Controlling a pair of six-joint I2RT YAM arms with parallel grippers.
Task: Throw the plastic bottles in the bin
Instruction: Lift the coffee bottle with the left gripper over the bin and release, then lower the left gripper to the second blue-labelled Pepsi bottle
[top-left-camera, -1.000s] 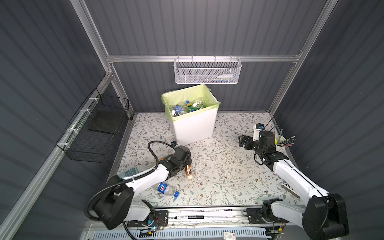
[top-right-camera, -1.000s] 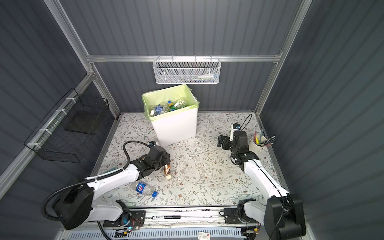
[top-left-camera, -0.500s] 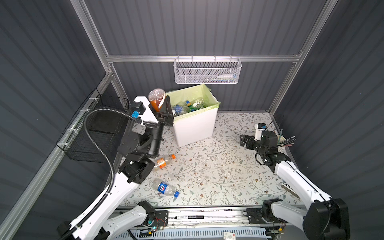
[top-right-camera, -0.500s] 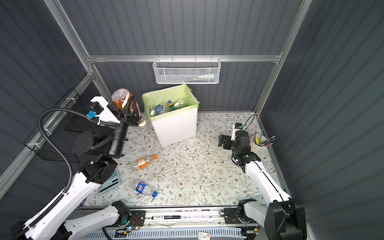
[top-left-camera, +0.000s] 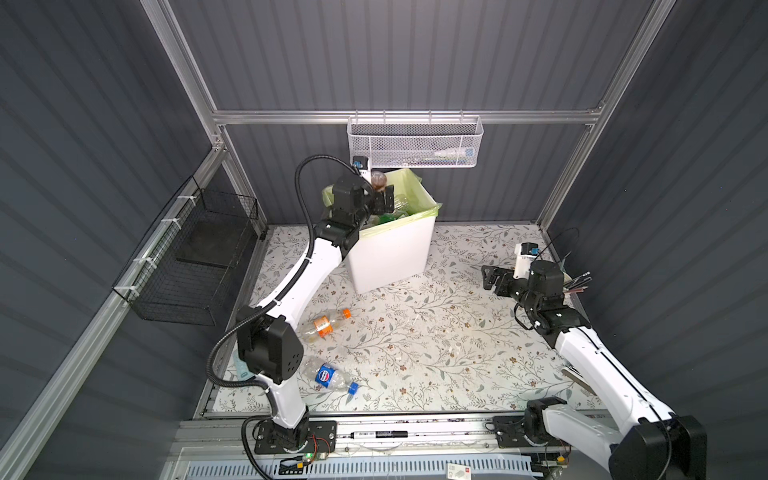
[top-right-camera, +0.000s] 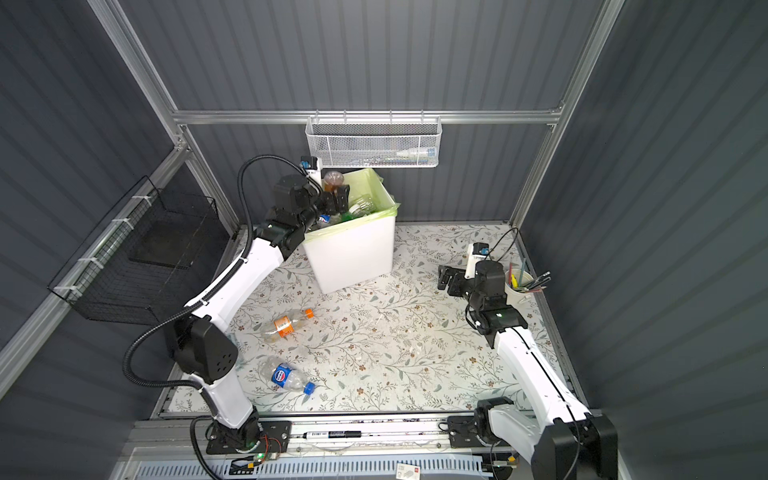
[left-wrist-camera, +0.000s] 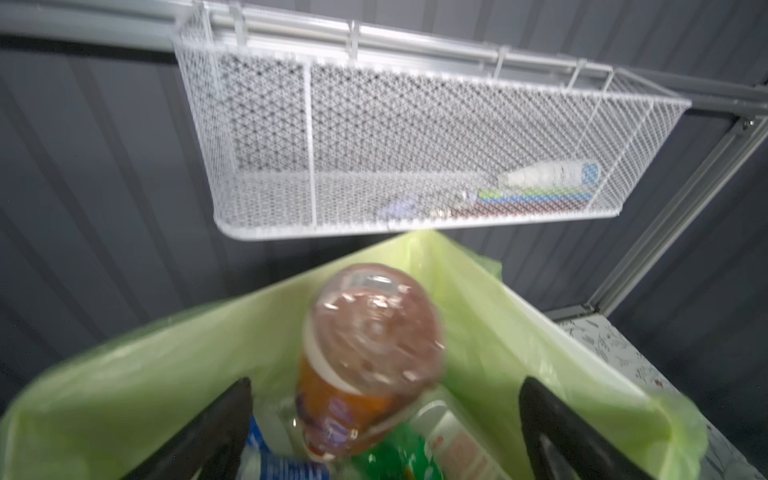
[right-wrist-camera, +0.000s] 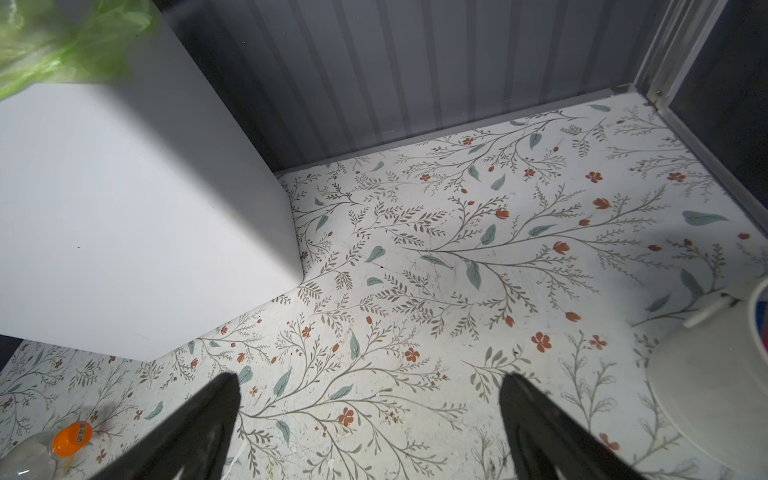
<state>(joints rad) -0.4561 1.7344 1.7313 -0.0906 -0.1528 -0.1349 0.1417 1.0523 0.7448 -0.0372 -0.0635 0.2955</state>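
Over the bin (top-left-camera: 395, 253), the left gripper (left-wrist-camera: 385, 384) had its jaws spread wide. The brown bottle (left-wrist-camera: 370, 353) sat base-up between the fingers (left-wrist-camera: 224, 415), touching neither; view blurred. Directly beneath it, other bottles (top-right-camera: 361, 205) lay heaped inside the liner. Far below and behind this gripper, near its arm's base, the orange-capped bottle (top-left-camera: 324, 324) and the blue-capped bottle (top-left-camera: 330, 376) lay on the floral mat (top-left-camera: 415, 340). The right gripper (right-wrist-camera: 370, 386) was spread wide and empty, well above the mat, bin ahead of it.

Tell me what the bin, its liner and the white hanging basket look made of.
Bin: smooth matte white walls, probably rigid plastic. Liner: thin translucent yellow-green film crinkled over the rim, likely plastic bag. White hanging basket: fine mesh on wire frame, apparently coated metal.
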